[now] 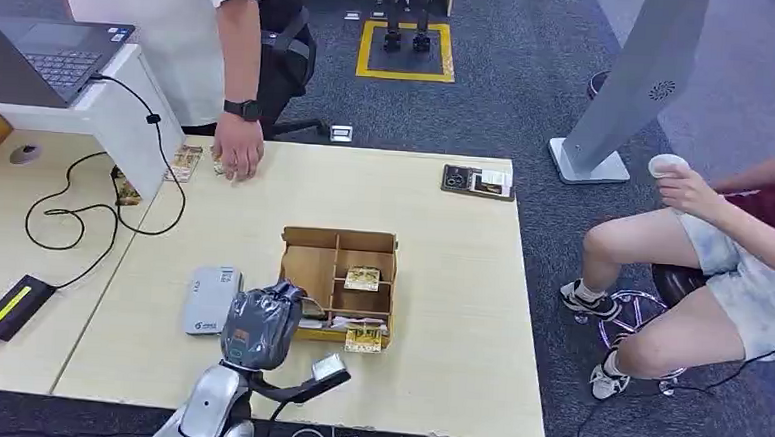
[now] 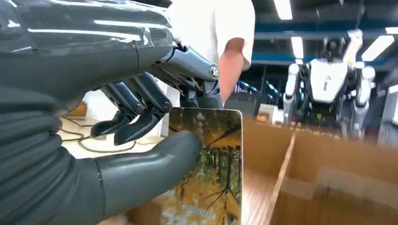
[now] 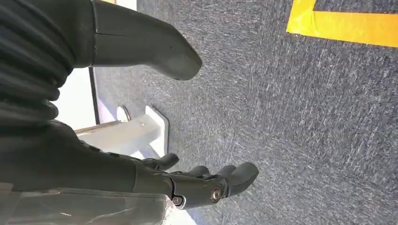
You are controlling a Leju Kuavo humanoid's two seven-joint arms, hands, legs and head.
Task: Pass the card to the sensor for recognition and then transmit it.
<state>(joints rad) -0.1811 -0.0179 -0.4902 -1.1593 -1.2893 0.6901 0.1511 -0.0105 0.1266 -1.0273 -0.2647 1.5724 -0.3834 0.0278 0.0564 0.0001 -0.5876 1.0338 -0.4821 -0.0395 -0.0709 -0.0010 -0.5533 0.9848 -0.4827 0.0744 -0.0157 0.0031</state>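
Note:
My left hand (image 1: 258, 327) hovers at the front left corner of the brown cardboard divider box (image 1: 313, 267). In the left wrist view that hand (image 2: 131, 108) pinches a card (image 2: 213, 178) printed with an autumn forest, the thumb pressed on its face and the fingers behind it. The card stands upright just above the box's compartments. A grey card sensor (image 1: 211, 299) lies flat on the table directly left of the hand. More cards (image 1: 362, 277) lie inside the box. My right hand (image 3: 117, 173) hangs over the grey carpet, fingers apart and holding nothing.
A standing person's hand (image 1: 237, 156) rests on cards at the table's far edge. Nearby are a black phone-like device with a card on it, a laptop (image 1: 57, 56) on a white stand, loose cables and a black device (image 1: 13, 306). Another person (image 1: 721, 266) sits at the right.

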